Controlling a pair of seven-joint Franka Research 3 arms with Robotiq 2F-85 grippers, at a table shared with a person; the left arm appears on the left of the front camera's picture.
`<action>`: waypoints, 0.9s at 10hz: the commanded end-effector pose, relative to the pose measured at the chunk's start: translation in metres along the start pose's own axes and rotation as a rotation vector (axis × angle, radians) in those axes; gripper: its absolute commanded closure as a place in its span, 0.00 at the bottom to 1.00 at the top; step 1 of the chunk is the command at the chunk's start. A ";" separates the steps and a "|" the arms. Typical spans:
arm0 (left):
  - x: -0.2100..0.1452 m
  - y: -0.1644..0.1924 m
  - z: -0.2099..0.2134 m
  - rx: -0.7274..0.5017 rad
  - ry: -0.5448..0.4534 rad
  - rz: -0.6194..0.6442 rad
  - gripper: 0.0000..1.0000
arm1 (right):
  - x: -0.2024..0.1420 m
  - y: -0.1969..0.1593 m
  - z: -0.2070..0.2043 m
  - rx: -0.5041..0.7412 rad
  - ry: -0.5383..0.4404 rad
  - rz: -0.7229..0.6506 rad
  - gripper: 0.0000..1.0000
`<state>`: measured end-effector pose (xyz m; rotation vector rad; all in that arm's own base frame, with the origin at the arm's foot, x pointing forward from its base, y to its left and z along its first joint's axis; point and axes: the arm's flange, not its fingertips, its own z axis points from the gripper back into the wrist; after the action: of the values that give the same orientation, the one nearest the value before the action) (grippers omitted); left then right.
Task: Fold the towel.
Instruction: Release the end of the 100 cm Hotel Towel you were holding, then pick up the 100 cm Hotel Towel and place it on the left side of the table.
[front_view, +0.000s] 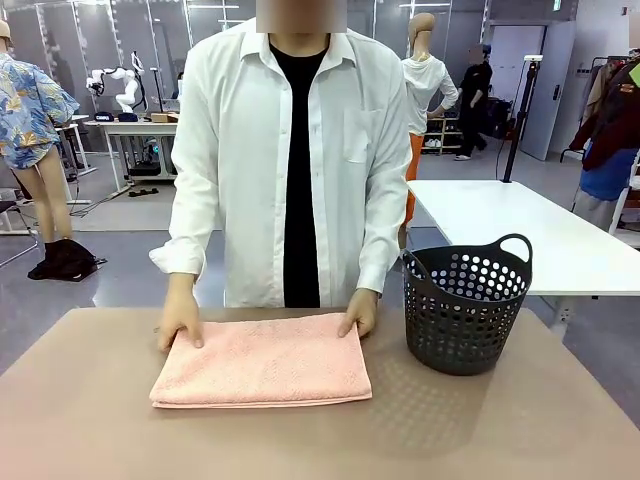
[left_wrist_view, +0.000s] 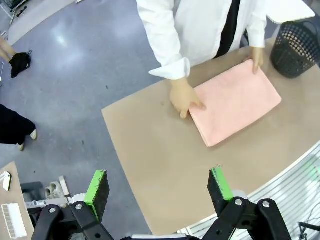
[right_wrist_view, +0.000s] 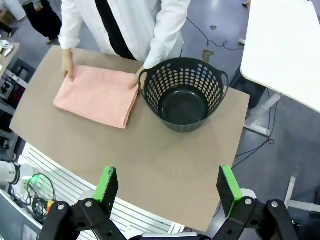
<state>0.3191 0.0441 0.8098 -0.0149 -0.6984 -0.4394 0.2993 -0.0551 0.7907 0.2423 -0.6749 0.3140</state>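
Observation:
The pale salmon-pink towel (front_view: 262, 361) lies folded flat on the brown table, in front of the person. It also appears in the left wrist view as towel (left_wrist_view: 236, 100) and in the right wrist view as towel (right_wrist_view: 96, 94). The person's hands (front_view: 181, 318) rest on its two far corners. High above the near table edge, my left gripper (left_wrist_view: 159, 190) stands open with nothing between its green pads. My right gripper (right_wrist_view: 169, 186) is likewise open and holds nothing, high over the table's near side.
A black perforated plastic basket (front_view: 466, 303) with handles stands to the right of the towel, with nothing inside it (right_wrist_view: 183, 93). A white table (front_view: 520, 235) sits behind it at the right. The brown tabletop (front_view: 100, 420) has bare room near me.

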 end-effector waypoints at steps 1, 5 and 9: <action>0.000 0.000 0.000 -0.002 0.008 0.003 0.00 | 0.000 0.000 0.001 -0.002 0.001 -0.002 0.00; 0.000 0.000 0.000 -0.002 0.008 0.003 0.00 | 0.000 0.000 0.001 -0.002 0.001 -0.002 0.00; 0.000 0.000 0.000 -0.002 0.008 0.003 0.00 | 0.000 0.000 0.001 -0.002 0.001 -0.002 0.00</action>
<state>0.3191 0.0441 0.8098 -0.0149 -0.6983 -0.4394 0.2993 -0.0550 0.7907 0.2424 -0.6749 0.3143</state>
